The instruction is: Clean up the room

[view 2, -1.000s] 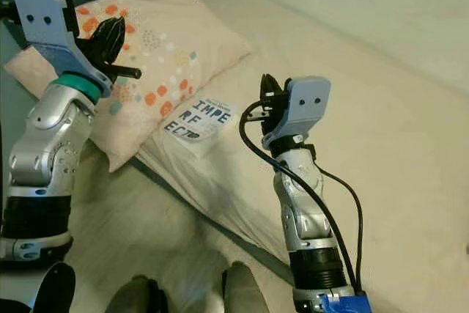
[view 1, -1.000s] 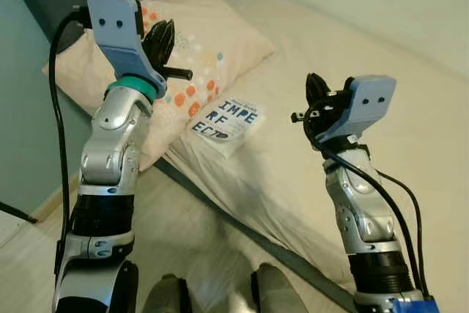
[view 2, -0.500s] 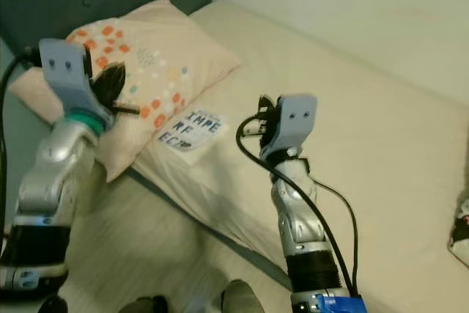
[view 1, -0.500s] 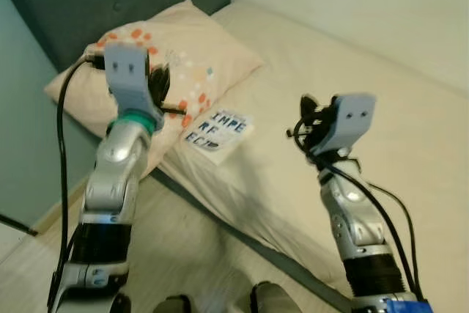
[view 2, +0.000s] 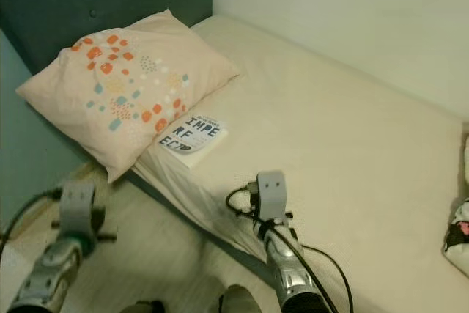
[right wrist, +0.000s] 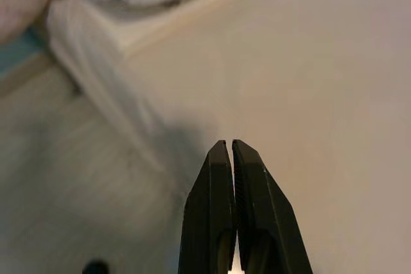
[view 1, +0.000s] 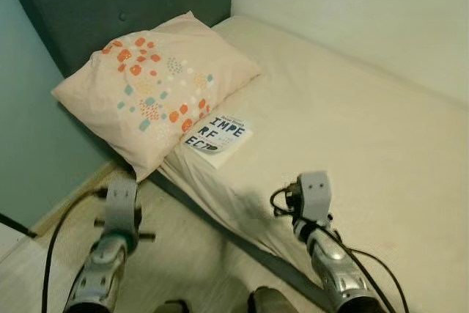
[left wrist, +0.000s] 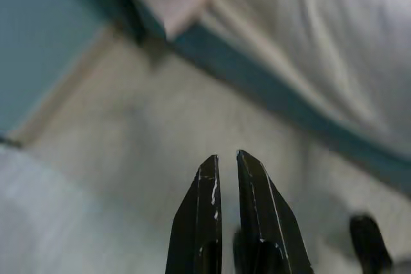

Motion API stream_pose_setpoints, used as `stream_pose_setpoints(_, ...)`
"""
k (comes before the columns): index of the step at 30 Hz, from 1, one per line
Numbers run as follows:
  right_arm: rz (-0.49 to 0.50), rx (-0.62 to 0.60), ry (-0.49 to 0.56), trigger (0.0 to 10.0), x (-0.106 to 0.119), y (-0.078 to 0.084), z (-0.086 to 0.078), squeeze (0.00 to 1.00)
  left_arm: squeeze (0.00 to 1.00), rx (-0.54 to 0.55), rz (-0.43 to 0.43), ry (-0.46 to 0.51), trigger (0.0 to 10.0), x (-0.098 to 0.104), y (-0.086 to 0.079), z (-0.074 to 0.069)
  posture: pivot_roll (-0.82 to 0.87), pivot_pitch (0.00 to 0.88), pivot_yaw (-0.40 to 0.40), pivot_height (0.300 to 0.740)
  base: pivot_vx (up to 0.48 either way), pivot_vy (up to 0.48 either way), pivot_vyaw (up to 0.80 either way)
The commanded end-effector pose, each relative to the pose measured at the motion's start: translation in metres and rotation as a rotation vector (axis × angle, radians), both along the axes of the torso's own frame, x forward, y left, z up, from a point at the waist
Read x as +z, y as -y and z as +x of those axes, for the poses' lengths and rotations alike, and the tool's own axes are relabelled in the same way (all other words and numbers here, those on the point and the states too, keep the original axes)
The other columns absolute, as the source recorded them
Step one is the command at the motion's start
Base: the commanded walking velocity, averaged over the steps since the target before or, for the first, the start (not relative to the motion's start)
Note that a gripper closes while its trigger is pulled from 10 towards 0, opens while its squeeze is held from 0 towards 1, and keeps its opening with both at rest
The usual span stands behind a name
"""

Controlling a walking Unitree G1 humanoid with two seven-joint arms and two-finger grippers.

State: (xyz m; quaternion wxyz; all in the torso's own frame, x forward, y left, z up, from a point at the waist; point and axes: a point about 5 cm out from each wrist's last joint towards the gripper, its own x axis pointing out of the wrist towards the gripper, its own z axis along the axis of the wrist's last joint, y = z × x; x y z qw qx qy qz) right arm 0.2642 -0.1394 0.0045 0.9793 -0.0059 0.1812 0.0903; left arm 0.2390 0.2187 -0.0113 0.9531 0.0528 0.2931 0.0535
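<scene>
book [view 1: 218, 135] lying flat on the bed [view 1: 352, 130], just right of the pillow [view 1: 150, 93] | left gripper [left wrist: 226, 162] high over floor, fingers nearly closed, empty | right gripper [right wrist: 230, 147] at the bed's near edge, pinched closed, empty

The bed [view 1: 352, 108] is seen from above by both eyes; the floor [left wrist: 160, 152] is faced from well above by the left wrist.

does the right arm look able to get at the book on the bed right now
Probably yes: the book lies flat and uncovered beside the pillow, and only bare sheet separates it from the lowered, shut right gripper.
</scene>
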Motion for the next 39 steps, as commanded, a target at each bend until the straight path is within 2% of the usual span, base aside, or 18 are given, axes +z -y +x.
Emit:
stream_pose_setpoints(1,-0.053,0.075,-0.070,10.0,-0.019,-0.005,-0.017,0.00,0.00,-0.021,0.027,-0.026,10.0,-0.009,0.002,-0.009,-0.06,0.045,-0.032,0.740,0.000,0.000,0.00)
stream_pose_setpoints(2,-0.053,0.075,-0.070,10.0,-0.019,-0.005,-0.017,0.00,0.00,-0.021,0.027,-0.026,10.0,-0.009,0.002,-0.009,-0.06,0.045,-0.032,0.740,0.000,0.000,0.00)
stream_pose_setpoints(4,-0.098,0.102,-0.080,10.0,-0.029,-0.005,-0.029,0.00,0.00,-0.056,0.050,-0.023,10.0,-0.012,0.008,-0.015,-0.05,0.048,-0.025,0.740,0.000,0.000,0.00)
stream_pose_setpoints(7,-0.101,0.087,-0.065,10.0,-0.030,-0.004,-0.031,0.00,0.00,-0.070,0.059,-0.012,10.0,-0.011,0.011,-0.016,-0.05,0.050,-0.022,0.740,0.000,0.000,0.00)
stream_pose_setpoints(11,-0.087,-0.020,-0.008,10.0,-0.020,0.007,-0.017,0.00,0.00,-0.064,0.055,0.038,10.0,-0.007,0.016,-0.007,-0.06,0.053,-0.026,0.740,0.000,0.000,0.00)
stream_pose_setpoints(16,-0.080,-0.048,0.019,10.0,-0.013,0.012,-0.006,0.00,0.00,-0.043,0.061,0.074,10.0,-0.002,0.014,0.003,-0.07,0.048,-0.022,0.740,0.000,0.000,0.00)
stream_pose_setpoints(22,-0.076,-0.056,0.025,10.0,-0.013,0.014,-0.006,0.00,0.00,-0.021,0.054,0.097,10.0,0.001,0.012,0.008,-0.06,0.050,-0.026,0.740,0.000,0.000,0.00)
stream_pose_setpoints(39,-0.064,-0.065,0.031,10.0,-0.014,0.013,-0.005,0.00,0.00,-0.017,0.063,0.111,10.0,0.001,0.013,0.009,-0.06,0.050,-0.026,0.740,0.000,0.000,0.00)
